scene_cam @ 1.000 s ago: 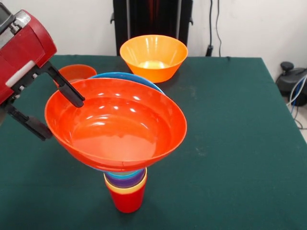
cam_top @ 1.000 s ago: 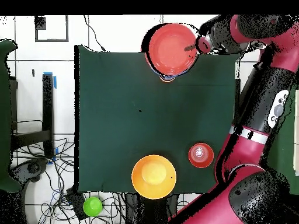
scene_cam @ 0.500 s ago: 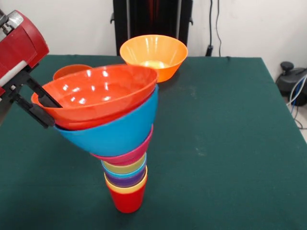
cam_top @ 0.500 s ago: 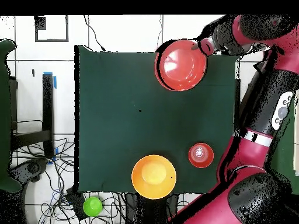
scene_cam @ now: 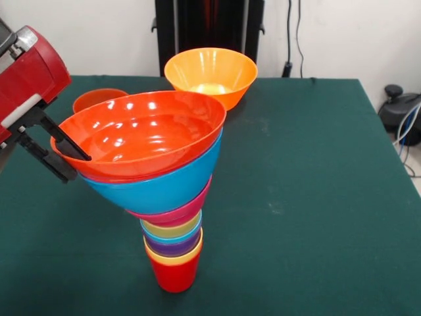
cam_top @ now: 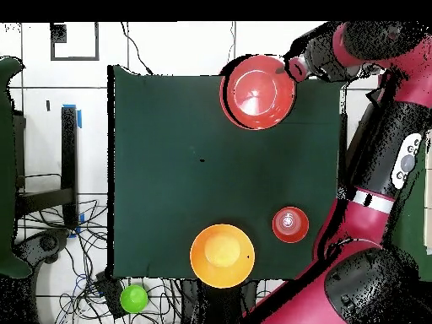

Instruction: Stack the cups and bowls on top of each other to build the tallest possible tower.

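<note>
While the end effector (scene_cam: 64, 158) pinches the rim of the wide shallow glossy orange plastic bowl (scene_cam: 141, 135), the tower of nested cups and bowls (scene_cam: 161, 197) leans toward it. Any sideways tug could topple everything off the small tapered red plastic cup (scene_cam: 173, 273) onto the tabletop (scene_cam: 316, 197).

No lettering, label, brand mark, number or sign could be read on any object or surface shown in either view of the table.
</note>
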Controlling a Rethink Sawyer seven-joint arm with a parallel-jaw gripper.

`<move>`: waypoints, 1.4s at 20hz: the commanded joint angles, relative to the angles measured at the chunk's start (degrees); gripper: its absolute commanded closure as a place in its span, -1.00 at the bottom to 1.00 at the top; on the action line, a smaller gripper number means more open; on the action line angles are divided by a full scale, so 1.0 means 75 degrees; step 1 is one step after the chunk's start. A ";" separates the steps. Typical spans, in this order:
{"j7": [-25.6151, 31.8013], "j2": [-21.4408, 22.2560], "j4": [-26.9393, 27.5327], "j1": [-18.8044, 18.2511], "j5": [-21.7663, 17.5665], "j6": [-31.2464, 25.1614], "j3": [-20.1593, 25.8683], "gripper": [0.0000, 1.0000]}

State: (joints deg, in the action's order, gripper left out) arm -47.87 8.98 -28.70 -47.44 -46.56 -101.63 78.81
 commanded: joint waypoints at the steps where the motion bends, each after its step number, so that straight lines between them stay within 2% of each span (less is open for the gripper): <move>1: -0.1124 0.0101 -0.0168 0.0411 0.0172 0.0399 -0.0987 1.00; 14: -0.1116 0.0060 0.0125 0.0593 0.0401 0.0384 -0.1354 1.00; 21: -0.0904 -0.0039 0.0394 0.0619 0.0286 0.0308 -0.1386 1.00; 28: -0.0900 0.0032 0.0158 0.0551 0.0424 0.0426 -0.1517 1.00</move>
State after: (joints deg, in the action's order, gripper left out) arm -47.87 9.51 -28.11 -45.56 -42.92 -101.27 73.73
